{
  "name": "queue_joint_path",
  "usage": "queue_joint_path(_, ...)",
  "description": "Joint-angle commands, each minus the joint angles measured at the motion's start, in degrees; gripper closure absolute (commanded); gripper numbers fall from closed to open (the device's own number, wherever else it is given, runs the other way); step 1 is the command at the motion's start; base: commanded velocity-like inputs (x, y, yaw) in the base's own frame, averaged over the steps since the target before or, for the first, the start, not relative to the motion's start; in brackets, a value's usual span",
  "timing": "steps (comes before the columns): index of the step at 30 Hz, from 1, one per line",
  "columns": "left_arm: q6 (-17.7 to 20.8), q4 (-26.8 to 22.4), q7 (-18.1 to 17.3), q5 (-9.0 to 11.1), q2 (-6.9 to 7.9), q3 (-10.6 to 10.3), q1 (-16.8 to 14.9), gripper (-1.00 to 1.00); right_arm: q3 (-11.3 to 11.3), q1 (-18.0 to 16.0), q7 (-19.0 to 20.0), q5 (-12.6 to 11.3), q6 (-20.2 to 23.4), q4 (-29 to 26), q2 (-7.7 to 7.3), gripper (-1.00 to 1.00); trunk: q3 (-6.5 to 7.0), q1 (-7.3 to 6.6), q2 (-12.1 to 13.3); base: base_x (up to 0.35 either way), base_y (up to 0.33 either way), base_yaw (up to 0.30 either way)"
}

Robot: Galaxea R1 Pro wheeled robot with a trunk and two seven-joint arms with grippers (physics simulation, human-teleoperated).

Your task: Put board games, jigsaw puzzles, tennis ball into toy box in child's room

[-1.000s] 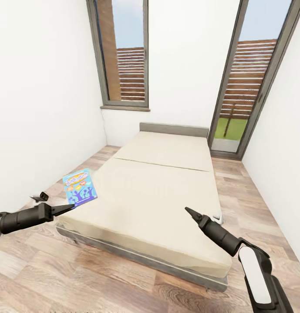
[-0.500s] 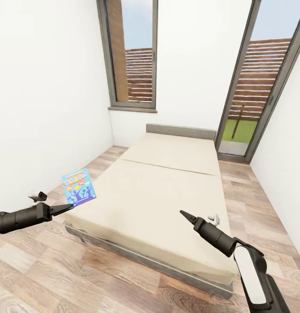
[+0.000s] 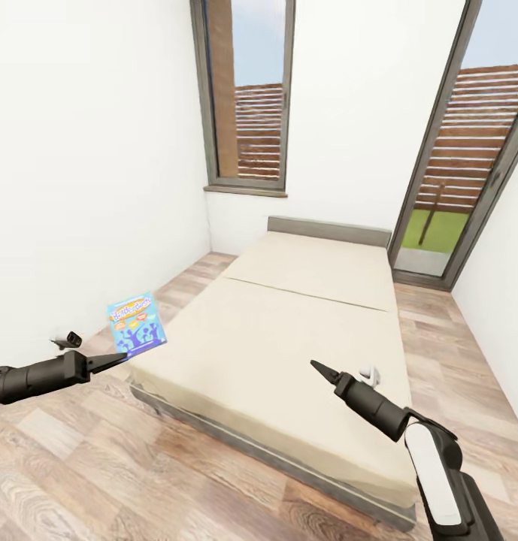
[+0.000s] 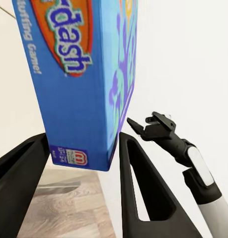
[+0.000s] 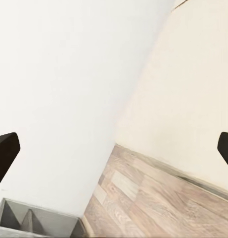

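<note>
A blue board game [image 3: 137, 324] with cartoon figures stands upright in the air, off the left front corner of the bed [image 3: 289, 330]. My left gripper [image 3: 122, 358] is shut on its lower edge. In the left wrist view the box [image 4: 79, 74] sits between the two dark fingers [image 4: 138, 188] of that gripper [image 4: 83, 141]. My right gripper [image 3: 315, 366] hovers over the front right of the cream mattress. Its fingertips [image 5: 4, 148] stand far apart in the right wrist view, open and holding nothing [image 5: 114, 148]. A grey open box with dividers shows at the lower left of the right wrist view; the table is out of view.
A white wall [image 3: 78, 188] runs close along the left. A tall window [image 3: 247, 98] and a glass door [image 3: 469, 150] lie beyond the bed. Wood-plank floor [image 3: 78, 466] spreads at the front left. A small white part of my right gripper shows against the mattress.
The whole view has shifted, so the bed and window now sit further right in the picture: the camera moved. Both arms keep their pose, and the left gripper still holds the blue game.
</note>
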Motion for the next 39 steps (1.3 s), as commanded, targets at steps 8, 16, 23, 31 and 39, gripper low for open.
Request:
queue_joint_path(8, 0.4, 0.0, 0.0, 0.0, 0.01, -0.1, 0.0, 1.00, 4.2, -0.4, -4.5, 1.1, 0.5, -0.2, 0.05, -1.00, 1.07, -1.77, 3.2, 0.000, 0.000, 0.277)
queue_joint_path(16, 0.4, 0.0, 0.0, 0.2, 0.07, 0.0, 0.0, 1.00, 5.2, -0.4, -5.9, 1.2, 0.4, -0.3, 0.06, -1.00, 2.18, -3.53, 6.4, 0.000, 0.000, 0.277)
queue_joint_path(23, 0.4, 0.0, 0.0, 0.2, 0.09, 0.0, 0.0, 1.00, 5.4, -0.4, -6.4, 1.4, 0.4, -0.4, 0.06, -1.00, 3.14, -5.06, 9.2, 0.000, 0.000, 0.276)
queue_joint_path(31, 0.5, 0.1, -0.1, 0.2, 0.48, 0.2, 0.0, 1.00, 7.6, -0.5, -9.4, 2.5, 0.4, -0.6, 0.06, -1.00, 4.22, -6.82, 12.4, 0.000, 0.000, 0.274)
queue_joint_path(39, 2.7, 0.1, -0.1, 0.2, 0.96, 0.2, -0.1, 1.00, 7.7, -0.5, -9.6, 2.6, 0.3, -0.6, 0.12, -1.00, 5.28, -8.58, 15.6, 0.000, 0.000, 0.271)
